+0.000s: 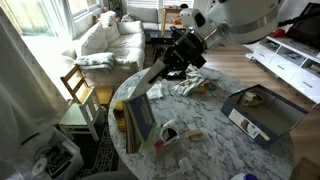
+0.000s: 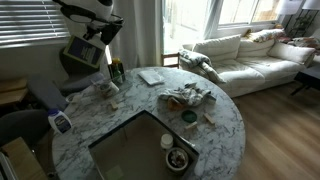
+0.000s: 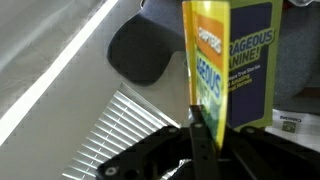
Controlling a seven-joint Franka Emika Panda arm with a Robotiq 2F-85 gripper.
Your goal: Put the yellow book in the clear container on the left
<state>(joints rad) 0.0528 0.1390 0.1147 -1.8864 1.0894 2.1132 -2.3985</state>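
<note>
Between the two dark fingers [image 3: 197,138] of the gripper [image 3: 212,128] sits the yellow book [image 3: 207,60]; the fingers are pressed tight on its lower edge, so it stands straight up toward 12 o'clock in the wrist view; held by the edge like this, the thin book cannot flop or slip out; its yellow side is at 9 o'clock and its blue side at 3 o'clock.

In an exterior view the book [image 2: 84,52] hangs in the air over the 9 o'clock side of the round table [image 2: 225,125], touching only the gripper; it is likely held high so it can pass over the small things lying there. The clear container [image 2: 150,76] lies flat near the far rim, at about 4 o'clock from the book and well apart from it.

I think the carry is partway done; next the arm needs to bring the book over the container, tip it flat and let go; a tilted drop could catch the rim.
</note>
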